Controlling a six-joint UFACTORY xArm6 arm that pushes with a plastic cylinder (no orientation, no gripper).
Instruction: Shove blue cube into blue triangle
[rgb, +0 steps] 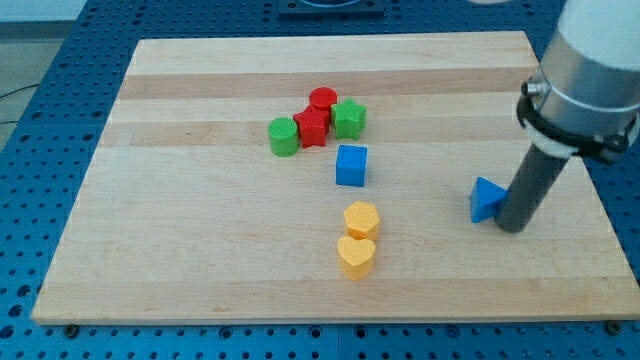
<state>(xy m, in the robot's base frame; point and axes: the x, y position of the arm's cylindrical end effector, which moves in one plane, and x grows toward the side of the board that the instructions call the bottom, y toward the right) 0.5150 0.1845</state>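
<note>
The blue cube (351, 165) sits near the middle of the wooden board. The blue triangle (486, 199) lies toward the view's right, well apart from the cube. My tip (511, 227) rests on the board right beside the triangle, on its right and slightly lower side, seemingly touching it. The cube is far to the tip's left.
Above the cube is a cluster: a green cylinder (284, 137), a red star-like block (312, 127), a red cylinder (322, 100) and a green star-like block (349, 118). Below the cube are a yellow hexagon-like block (361, 219) and a yellow heart (356, 256). The board's right edge (590, 190) is near my tip.
</note>
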